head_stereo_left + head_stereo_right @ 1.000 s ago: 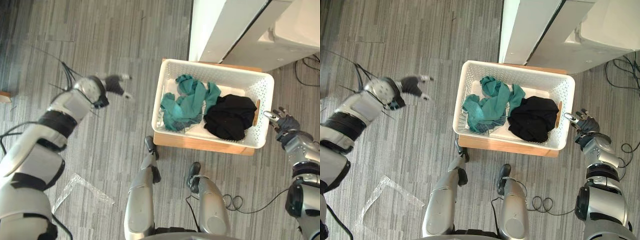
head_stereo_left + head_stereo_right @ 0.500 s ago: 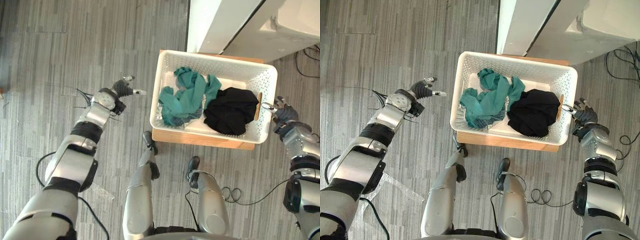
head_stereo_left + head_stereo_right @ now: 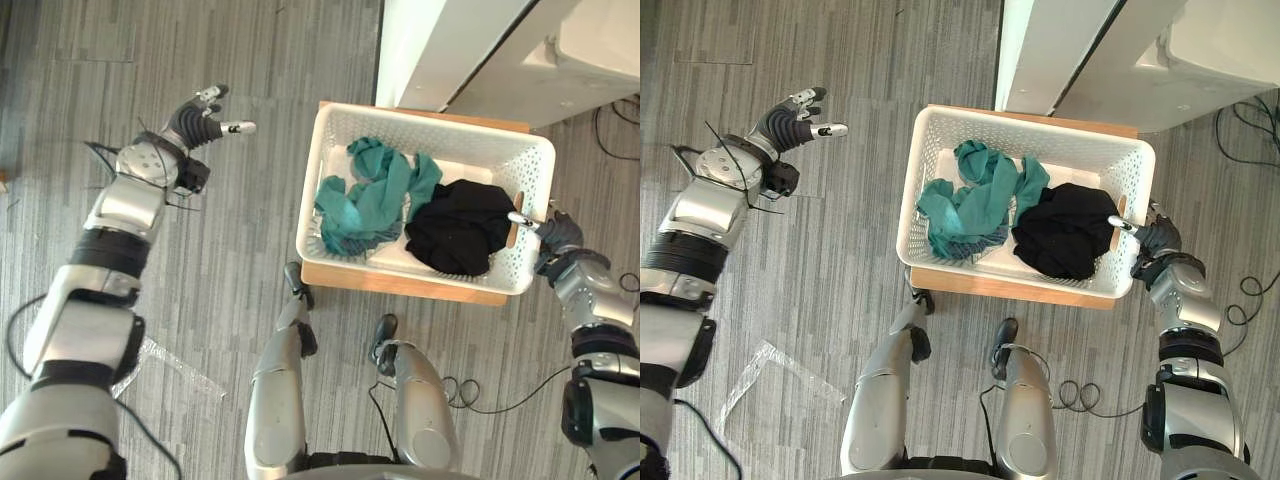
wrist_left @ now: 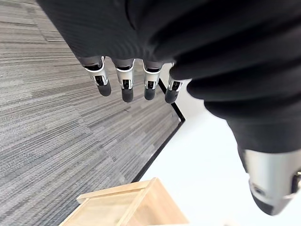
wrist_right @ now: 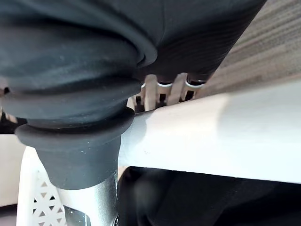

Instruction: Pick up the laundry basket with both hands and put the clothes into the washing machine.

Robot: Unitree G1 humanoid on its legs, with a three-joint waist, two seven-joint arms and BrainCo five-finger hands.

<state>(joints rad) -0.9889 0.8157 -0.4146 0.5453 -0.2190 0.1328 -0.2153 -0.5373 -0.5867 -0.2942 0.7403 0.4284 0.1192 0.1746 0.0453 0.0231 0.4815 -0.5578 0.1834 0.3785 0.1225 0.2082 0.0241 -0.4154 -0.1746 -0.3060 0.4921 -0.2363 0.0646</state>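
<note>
Right hand [image 3: 560,236] at the laundry basket [image 3: 311,190] — left hand [image 3: 194,120] well apart

The white basket sits on a wooden platform [image 3: 400,284] holding a teal garment [image 3: 370,195] and a black garment [image 3: 460,230]. The right hand's grip at the right rim cannot be told — the left's fingers are straight and spread.

White perforated plastic laundry basket [image 3: 312,190], smooth; soft, crumpled teal cloth [image 3: 370,195] and matt black cloth [image 3: 460,228]; pale bare-wood stand [image 3: 400,283]; grey streaked floor [image 3: 260,60], possibly matt vinyl.

Right hand [image 3: 1150,243] partly behind basket [image 3: 908,190] rim
</note>
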